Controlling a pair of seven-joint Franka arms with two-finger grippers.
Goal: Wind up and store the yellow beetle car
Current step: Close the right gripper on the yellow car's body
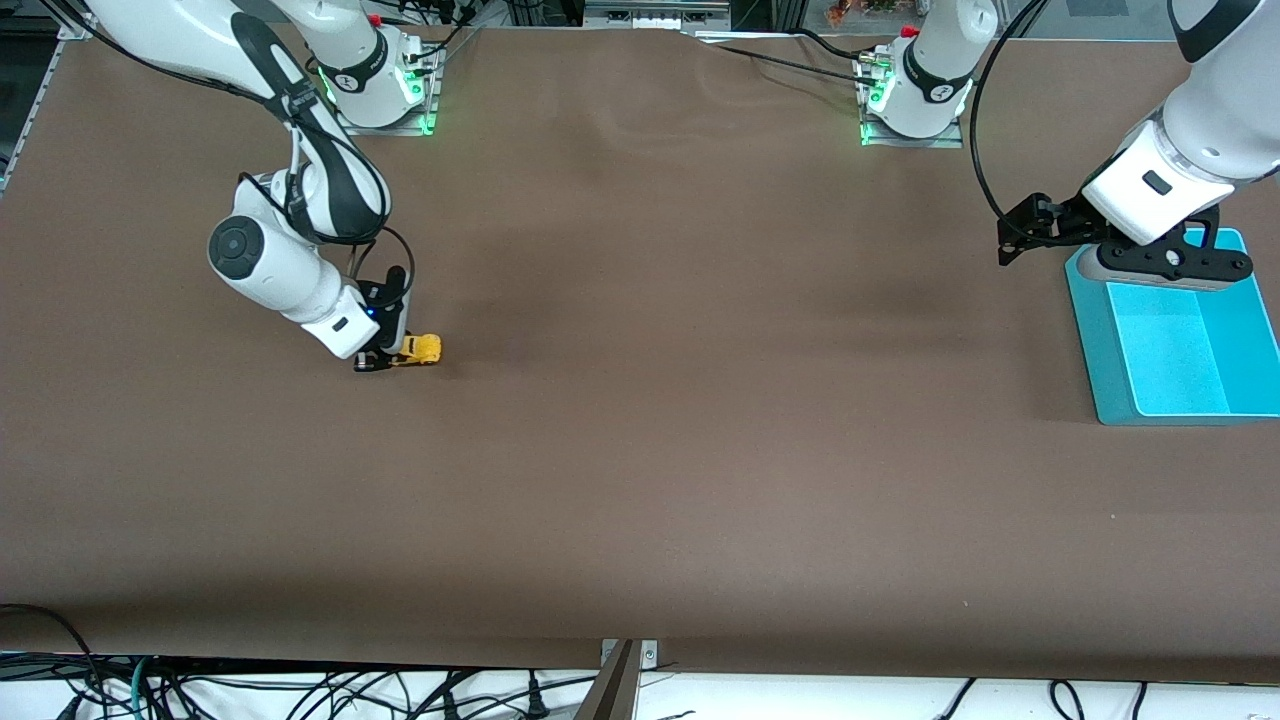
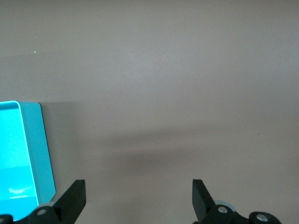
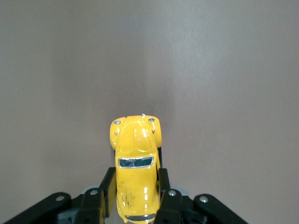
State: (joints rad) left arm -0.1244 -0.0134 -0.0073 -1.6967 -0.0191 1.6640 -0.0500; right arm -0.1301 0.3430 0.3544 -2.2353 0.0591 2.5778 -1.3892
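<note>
Yellow beetle car [image 1: 424,349] hung a little above the brown table [image 1: 650,400], mid-left of front frame, pinched at its sides by right gripper [image 1: 385,358]. Left gripper [image 1: 1020,240] hung spread wide over teal bin [image 1: 1100,340], upper right.

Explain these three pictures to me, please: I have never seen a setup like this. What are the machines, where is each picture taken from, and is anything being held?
Two white robot arms stand at a brown table. The wide picture comes from a high camera facing them; the other two come from cameras on each arm's wrist. The right gripper is a little above the table toward its own end, its two fingers shut on the sides of the yellow beetle car, a small toy seen from above in the right wrist view. The left gripper waits open, over the edge of a turquoise bin at the left arm's end of the table.
</note>
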